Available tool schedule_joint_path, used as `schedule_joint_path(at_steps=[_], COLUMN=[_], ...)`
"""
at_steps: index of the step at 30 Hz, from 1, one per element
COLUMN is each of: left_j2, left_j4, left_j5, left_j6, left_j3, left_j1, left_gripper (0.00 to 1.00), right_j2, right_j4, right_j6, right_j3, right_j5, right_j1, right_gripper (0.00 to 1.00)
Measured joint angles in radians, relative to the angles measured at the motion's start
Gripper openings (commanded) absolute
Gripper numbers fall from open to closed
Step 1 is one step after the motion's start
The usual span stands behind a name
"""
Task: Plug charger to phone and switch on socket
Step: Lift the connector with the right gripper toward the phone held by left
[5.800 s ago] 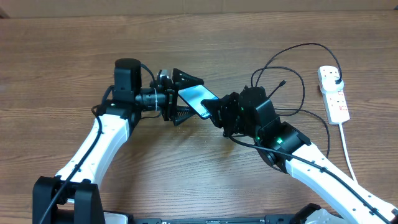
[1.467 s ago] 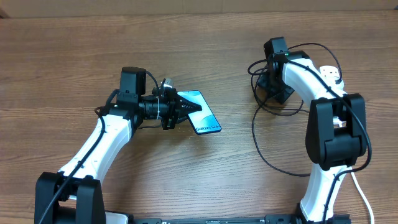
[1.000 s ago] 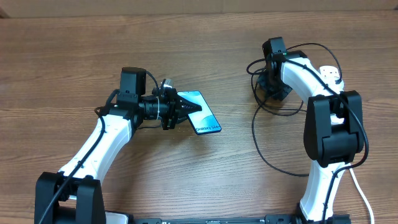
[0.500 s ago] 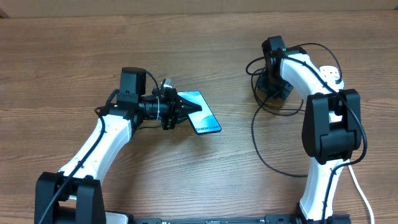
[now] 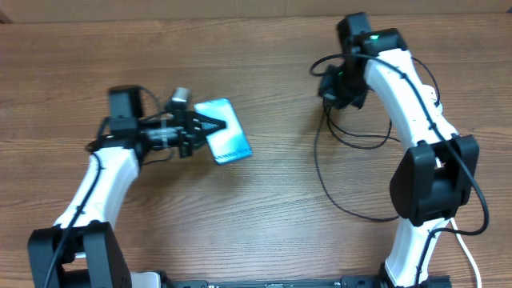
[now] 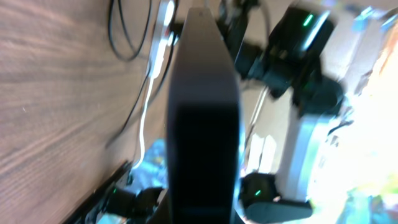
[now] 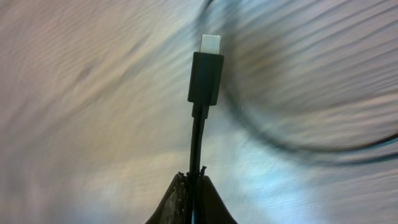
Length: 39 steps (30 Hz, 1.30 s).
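Note:
The phone (image 5: 225, 133), its light blue screen up and tilted, is held off the table by my left gripper (image 5: 206, 128), which is shut on its left end. In the left wrist view the phone (image 6: 203, 106) shows edge-on as a dark slab. My right gripper (image 5: 330, 86) is shut on the charger (image 5: 320, 172) near its end, and the rest of the black cable loops over the table below. The silver connector tip (image 7: 210, 43) sticks out past the closed fingers (image 7: 186, 193). The socket is hidden under my right arm in the overhead view.
A white cord (image 5: 466, 248) runs off at the bottom right. My right arm (image 5: 408, 88) spans the table's right side above the cable loops. A blurred white bar (image 6: 164, 25) shows far off in the left wrist view. Bare wood lies between the two grippers.
My left arm has swung left, carrying the phone along and tilting it. My right gripper has shut on the charger near its tip and lifted toward the far edge.

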Motion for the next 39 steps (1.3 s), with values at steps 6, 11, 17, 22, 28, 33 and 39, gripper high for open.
schedule_joint_path(at_steps=[6, 11, 17, 22, 28, 33, 39], left_j2=[0.0, 0.0, 0.0, 0.0, 0.0, 0.0, 0.0], left_j4=[0.0, 0.001, 0.008, 0.024, 0.024, 0.024, 0.024], left_j5=[0.066, 0.118, 0.143, 0.151, 0.152, 0.156, 0.156], left_j6=[0.024, 0.043, 0.067, 0.077, 0.08, 0.08, 0.08], left_j3=[0.0, 0.0, 0.0, 0.0, 0.0, 0.0, 0.0], left_j1=[0.129, 0.156, 0.161, 0.161, 0.161, 0.161, 0.161], left_gripper=[0.04, 0.04, 0.04, 0.04, 0.04, 0.05, 0.04], right_j2=[-0.003, -0.003, -0.003, -0.016, -0.019, -0.019, -0.019], right_j4=[0.022, 0.12, 0.22, 0.23, 0.225, 0.217, 0.185], right_j6=[-0.135, -0.173, -0.184, -0.195, -0.195, -0.198, -0.14], right_j3=[-0.101, -0.305, -0.478, -0.478, -0.477, -0.478, -0.478], right_j5=[-0.066, -0.068, -0.065, -0.018, 0.071, 0.099, 0.103], right_j1=[0.215, 0.373, 0.436, 0.443, 0.444, 0.451, 0.459], right_gripper=[0.04, 0.04, 0.11, 0.6, 0.73, 0.84, 0.61])
